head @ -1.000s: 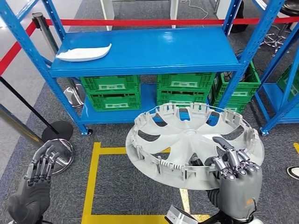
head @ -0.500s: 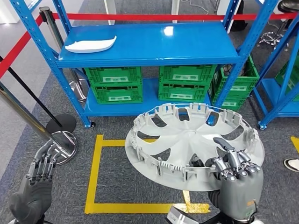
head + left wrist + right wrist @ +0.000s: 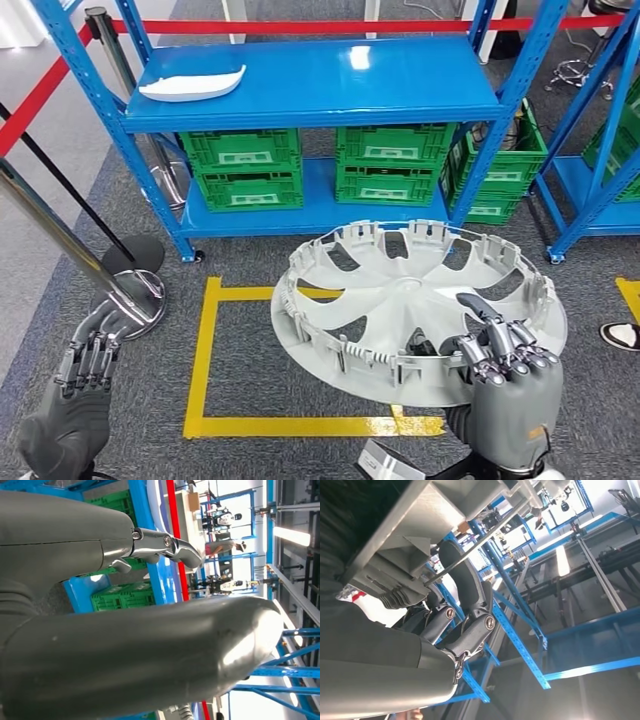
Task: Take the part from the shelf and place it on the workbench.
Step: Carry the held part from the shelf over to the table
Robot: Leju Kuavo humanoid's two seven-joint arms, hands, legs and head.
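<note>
A large grey wheel cover [image 3: 407, 300] hangs level over the floor in front of me, inner side up. My right hand [image 3: 502, 385] grips its near rim from below, fingers hooked over the edge; the right wrist view shows those fingers [image 3: 467, 615] wrapped against the cover's underside [image 3: 406, 540]. My left hand [image 3: 75, 395] hangs at the lower left, fingers loosely curled, holding nothing. Its thumb [image 3: 143, 655] and a finger [image 3: 166, 545] fill the left wrist view with nothing between them. The blue shelf [image 3: 317, 85] stands ahead.
A white curved part [image 3: 192, 84] lies on the shelf's top left. Green crates [image 3: 241, 170] sit on the lower level. A yellow floor outline [image 3: 204, 360] lies below me. Stanchion bases [image 3: 140, 295] and a red barrier belt [image 3: 34, 100] stand at left. Another blue rack [image 3: 596, 170] is at right.
The whole picture has shifted: the shelf has slid up and away as my view moved back. The wheel cover stays held in my right hand; the left hand is unchanged.
</note>
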